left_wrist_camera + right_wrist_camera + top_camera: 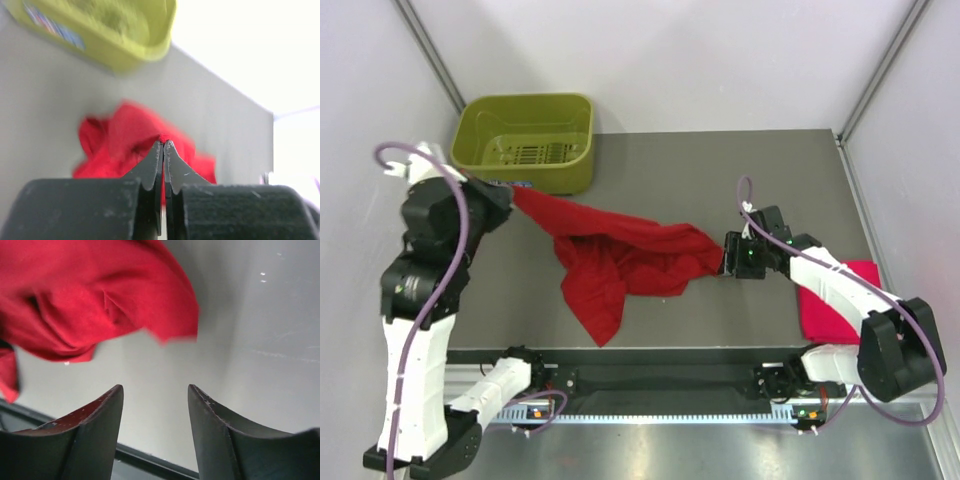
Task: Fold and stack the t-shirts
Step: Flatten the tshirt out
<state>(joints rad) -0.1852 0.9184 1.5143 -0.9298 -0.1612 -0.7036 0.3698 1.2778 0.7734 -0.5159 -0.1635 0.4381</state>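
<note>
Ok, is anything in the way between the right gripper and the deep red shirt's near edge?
Nothing visible. The right gripper is open, and only bare table shows between its fingertips and the deep red shirt. The left gripper is shut on the shirt's other end.

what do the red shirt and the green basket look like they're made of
The deep red shirt: soft matte cloth, likely a knit; it drapes and creases. The green basket: probably moulded plastic, slight sheen, rigid walls, slotted floor.
</note>
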